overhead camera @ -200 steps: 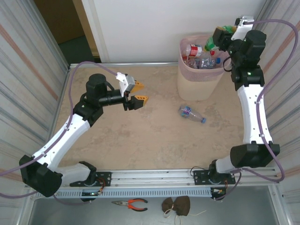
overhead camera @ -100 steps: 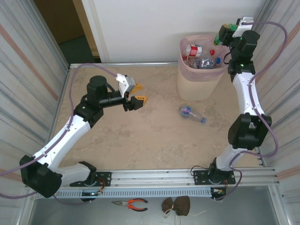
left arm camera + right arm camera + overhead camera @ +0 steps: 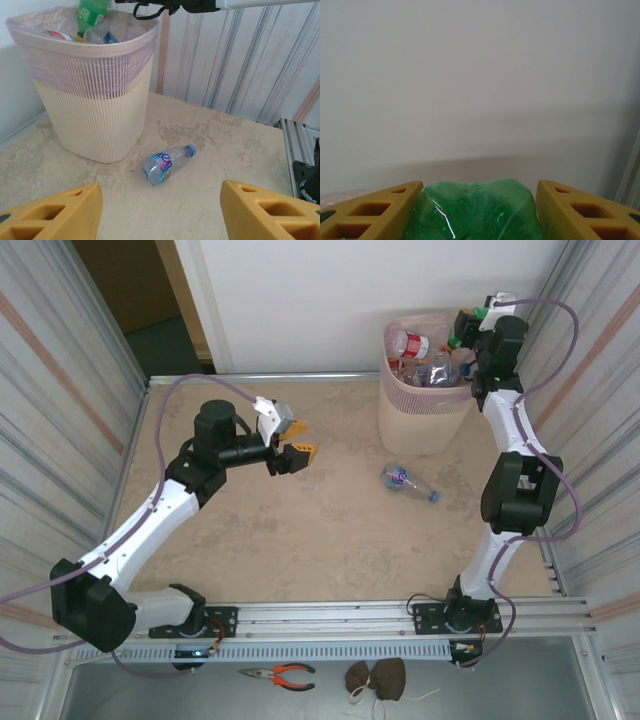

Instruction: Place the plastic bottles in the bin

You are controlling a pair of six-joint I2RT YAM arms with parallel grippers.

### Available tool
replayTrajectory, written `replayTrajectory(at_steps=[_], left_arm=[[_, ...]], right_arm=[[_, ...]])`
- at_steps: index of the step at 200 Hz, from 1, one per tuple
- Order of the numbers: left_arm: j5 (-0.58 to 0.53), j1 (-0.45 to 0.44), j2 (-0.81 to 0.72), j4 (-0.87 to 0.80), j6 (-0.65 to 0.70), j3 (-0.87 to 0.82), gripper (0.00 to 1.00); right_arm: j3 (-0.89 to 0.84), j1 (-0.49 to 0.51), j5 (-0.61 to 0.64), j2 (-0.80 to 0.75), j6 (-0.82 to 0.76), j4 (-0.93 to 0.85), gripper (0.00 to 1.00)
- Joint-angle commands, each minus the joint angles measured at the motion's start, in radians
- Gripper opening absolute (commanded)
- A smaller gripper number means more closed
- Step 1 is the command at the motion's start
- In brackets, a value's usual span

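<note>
The right gripper (image 3: 466,324) is up high at the far right corner, over the back rim of the bin (image 3: 425,425). Its jaws are clenched on a green bottle (image 3: 477,212). In the wrist view the green plastic fills the gap between both yellow fingers, with blank wall behind. So the step in hand looks like the drop: carry done, release not yet made. The bin already holds a heap of bottles (image 3: 418,346), piled up to about rim level.

One clear bottle (image 3: 408,483) with a blue cap lies on its side on the counter (image 3: 280,530), just in front of the bin and apart from it. The left gripper (image 3: 302,438) hangs above mid-counter, jaws released and wide apart, holding nothing and pointing towards that bottle.

Next, I'd guess, the right jaws need to let go once the green bottle is well inside the rim, since the heap is high and it could roll off. Then one arm must come down for the bottle on the counter, closing across its body.
</note>
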Motion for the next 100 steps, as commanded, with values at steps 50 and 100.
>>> replayTrajectory(at_steps=[50,100], left_arm=[[-0.003,-0.005,-0.026,0.012,-0.025,0.022,0.63],[0.014,-0.005,-0.055,0.019,-0.04,0.008,0.63]], right_arm=[[-0.04,0.035,0.05,-0.071,-0.1,0.033,0.71],[-0.086,0.043,0.046,-0.232,-0.103,-0.05,0.74]])
